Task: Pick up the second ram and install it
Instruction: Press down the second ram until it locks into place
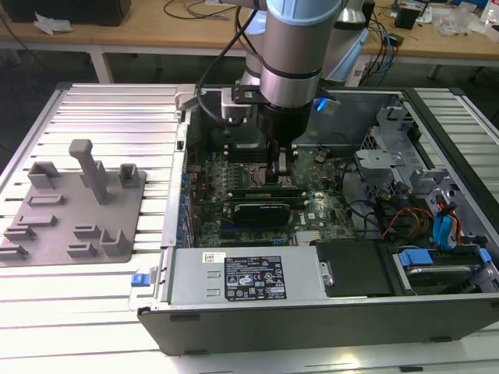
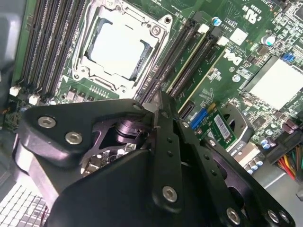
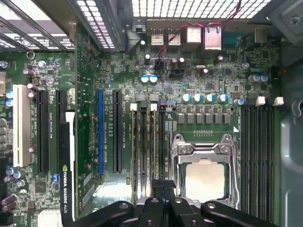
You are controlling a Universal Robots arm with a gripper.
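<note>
While hanging low at mid-frame inside the open computer case (image 1: 437,140), has the pincer (image 1: 282,173) shut, apparently on the top edge of the green memory stick (image 1: 253,187). Holds it along the black slots (image 3: 142,142), just beside the processor socket (image 3: 203,177). Looks light, stiff, thin, fragile; best gripped mid-length by bare edges, never twisted.

A robotics or electronics lab is suggested: an open black computer case (image 1: 327,312) is set on a ribbed aluminium worktop (image 1: 117,109), with cable-strewn wooden benches (image 1: 187,31) behind.
</note>
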